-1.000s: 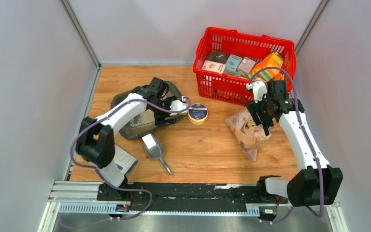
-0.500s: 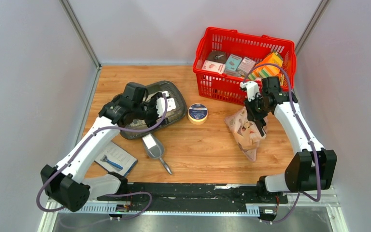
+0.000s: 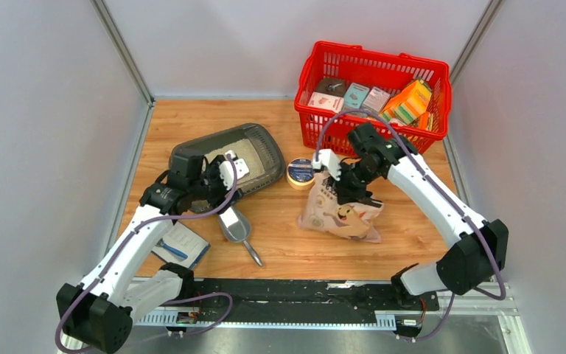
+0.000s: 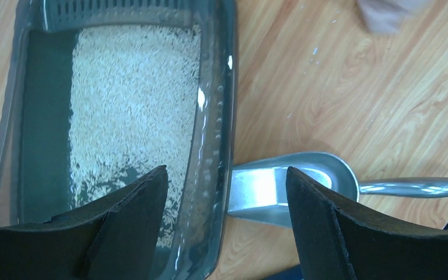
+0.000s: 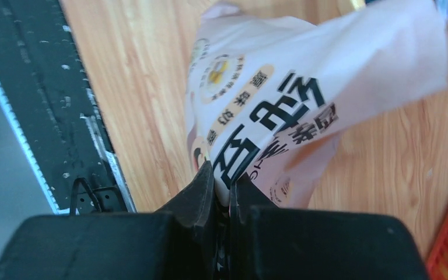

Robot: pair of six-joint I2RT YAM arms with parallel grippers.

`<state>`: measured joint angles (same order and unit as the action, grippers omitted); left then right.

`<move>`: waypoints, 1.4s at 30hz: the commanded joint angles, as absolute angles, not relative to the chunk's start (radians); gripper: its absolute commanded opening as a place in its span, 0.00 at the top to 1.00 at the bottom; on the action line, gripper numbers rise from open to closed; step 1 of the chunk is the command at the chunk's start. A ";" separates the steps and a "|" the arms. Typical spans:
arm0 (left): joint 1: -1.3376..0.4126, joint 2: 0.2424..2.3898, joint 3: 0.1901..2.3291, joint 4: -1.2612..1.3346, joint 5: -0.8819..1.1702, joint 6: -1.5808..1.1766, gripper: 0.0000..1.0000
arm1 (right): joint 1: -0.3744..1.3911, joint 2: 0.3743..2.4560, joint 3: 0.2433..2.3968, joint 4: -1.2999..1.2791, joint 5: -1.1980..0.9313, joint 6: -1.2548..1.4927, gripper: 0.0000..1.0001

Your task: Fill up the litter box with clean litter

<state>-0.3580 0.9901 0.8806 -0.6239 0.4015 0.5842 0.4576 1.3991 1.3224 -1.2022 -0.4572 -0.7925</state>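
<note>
Spread wide and empty, the left claw (image 4: 226, 172) hangs over the litter box (image 3: 265, 141) rim. The box sits left of the desk (image 3: 295, 240) centre, toward the far edge. The clean litter (image 4: 131, 99) covers part of its floor. The right claw (image 5: 221, 178) is pinched tight on the printed bag (image 3: 341, 214), mid-desk. The metal scoop (image 3: 234, 225) lies just beside the box.

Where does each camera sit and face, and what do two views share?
Top external: above and behind, facing down at the table; both arms whole.
Left wrist: faces down past the open left gripper onto litter box and scoop.
Right wrist: along the right gripper, shut on the bag.
Shared: box and scoop, in top and left wrist.
</note>
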 commanded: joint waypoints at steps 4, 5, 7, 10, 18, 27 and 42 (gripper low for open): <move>-0.313 0.897 0.839 -0.569 0.405 0.551 0.18 | 0.632 1.494 1.549 -1.246 -0.658 -0.928 1.00; -0.313 0.888 0.831 -0.571 0.406 0.548 0.18 | 0.643 1.508 1.558 -1.235 -0.657 -0.936 1.00; -0.313 0.867 0.822 -0.577 0.413 0.535 0.18 | 0.667 1.546 1.586 -1.186 -0.650 -0.936 1.00; -0.313 0.841 0.816 -0.589 0.417 0.531 0.18 | 0.689 1.607 1.656 -1.152 -0.649 -0.936 1.00; -0.313 0.785 0.796 -0.612 0.434 0.548 0.18 | 0.745 1.735 1.842 -1.189 -0.656 -1.011 1.00; -0.325 0.752 0.773 -0.568 0.587 0.581 0.19 | 0.779 1.792 1.934 -1.307 -0.634 -1.123 0.77; -0.503 1.146 1.024 -0.434 0.796 0.819 0.12 | 0.574 1.339 1.531 -1.063 -0.456 -0.724 0.18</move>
